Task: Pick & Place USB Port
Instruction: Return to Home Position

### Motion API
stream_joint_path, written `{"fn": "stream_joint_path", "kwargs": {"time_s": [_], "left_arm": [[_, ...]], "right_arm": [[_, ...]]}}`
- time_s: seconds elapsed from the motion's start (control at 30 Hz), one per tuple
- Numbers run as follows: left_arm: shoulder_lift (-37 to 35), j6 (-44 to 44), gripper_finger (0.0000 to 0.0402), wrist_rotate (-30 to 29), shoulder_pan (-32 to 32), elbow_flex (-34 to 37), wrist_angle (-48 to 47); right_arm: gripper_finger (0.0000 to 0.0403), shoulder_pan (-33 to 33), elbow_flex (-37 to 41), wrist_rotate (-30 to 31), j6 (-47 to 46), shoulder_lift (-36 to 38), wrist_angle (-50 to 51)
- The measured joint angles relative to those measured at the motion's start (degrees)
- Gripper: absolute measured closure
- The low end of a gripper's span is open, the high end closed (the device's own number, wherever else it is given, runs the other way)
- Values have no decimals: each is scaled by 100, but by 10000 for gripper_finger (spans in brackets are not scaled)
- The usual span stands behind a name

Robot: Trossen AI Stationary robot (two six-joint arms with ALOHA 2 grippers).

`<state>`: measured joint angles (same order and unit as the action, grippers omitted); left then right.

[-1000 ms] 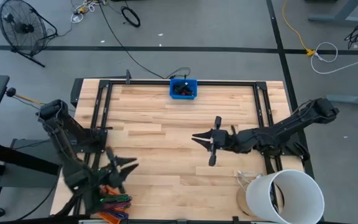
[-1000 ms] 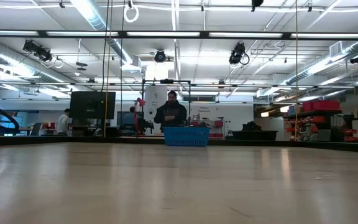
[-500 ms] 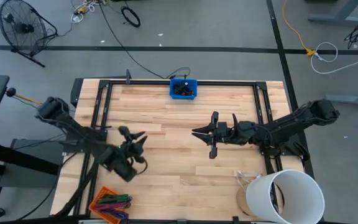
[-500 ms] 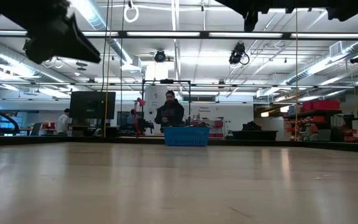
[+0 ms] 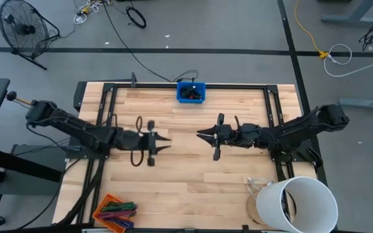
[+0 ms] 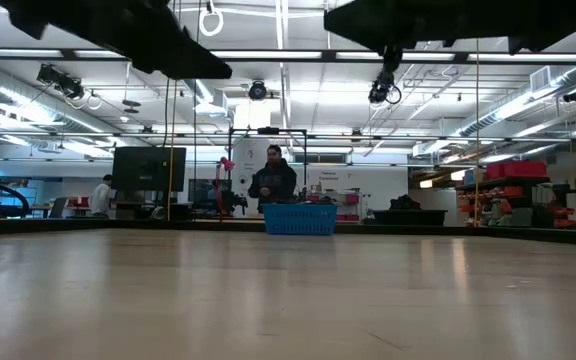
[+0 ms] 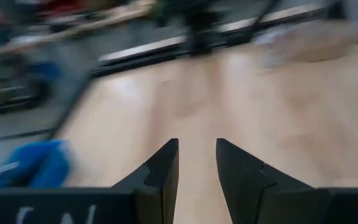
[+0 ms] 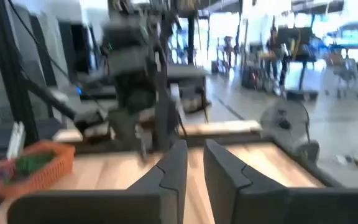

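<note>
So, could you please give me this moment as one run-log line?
left gripper: empty, over table | right gripper: empty, facing it | blue bin: dark cables inside | orange bin: coloured cables inside

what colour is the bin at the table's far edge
The bin is blue; high view shows it best.

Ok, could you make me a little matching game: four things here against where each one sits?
Things: 1 blue bin; 2 orange bin; 3 white bucket; 4 fan.
Places: A floor beyond the table; B at table's near right corner; C middle of table's far edge; D table's near left corner.
Pairs: 1-C; 2-D; 3-B; 4-A.
</note>
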<state>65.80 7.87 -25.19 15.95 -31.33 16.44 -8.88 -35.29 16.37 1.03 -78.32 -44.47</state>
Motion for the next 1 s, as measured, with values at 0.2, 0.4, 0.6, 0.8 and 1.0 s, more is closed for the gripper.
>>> {"fn": "stream_joint_path", "kwargs": {"time_s": [0.2,0.4,0.6,0.8,1.0], "left_arm": [[5,26,290,2224,-929,-7,109],[-24,-479,290,2248,-1518,-5,-65],[-24,-769,290,2226,-1594,-13,-24],[-24,-733,290,2234,-1592,-15,-16],[-27,-729,290,2254,-1595,-14,-44]], "right_arm": [[349,282,0,-385,177,-9,-466],[349,424,2,-337,-874,-76,350],[349,417,0,-403,-1498,-68,600],[349,417,0,-395,-1513,-68,600],[349,420,0,-393,-1514,-66,605]]}}
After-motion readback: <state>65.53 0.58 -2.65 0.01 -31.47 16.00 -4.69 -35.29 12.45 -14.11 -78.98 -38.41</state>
